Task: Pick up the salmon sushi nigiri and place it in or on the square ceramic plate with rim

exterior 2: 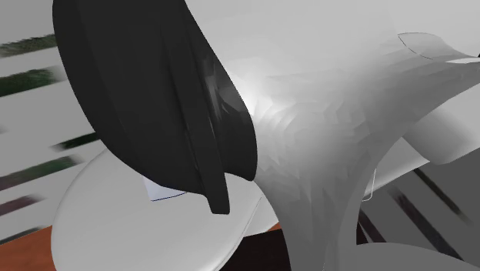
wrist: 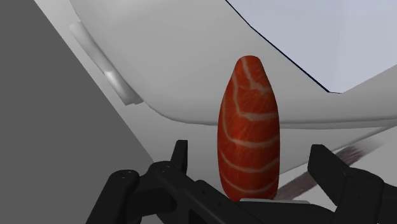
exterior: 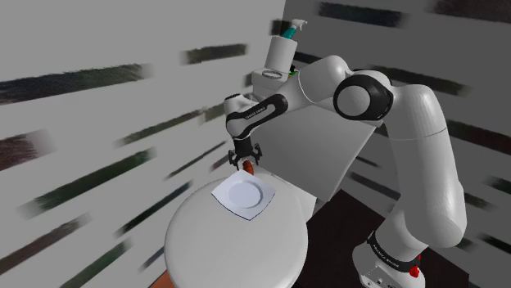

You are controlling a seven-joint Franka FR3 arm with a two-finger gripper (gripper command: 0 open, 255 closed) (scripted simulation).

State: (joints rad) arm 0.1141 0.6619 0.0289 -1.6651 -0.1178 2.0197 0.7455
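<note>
Between the parted fingers of the tool, a gap on each side and neither touching it, is the orange, white-striped nigiri, at the white counter's edge, near the plate's corner.

Plate open from above; grey block close behind.
</note>
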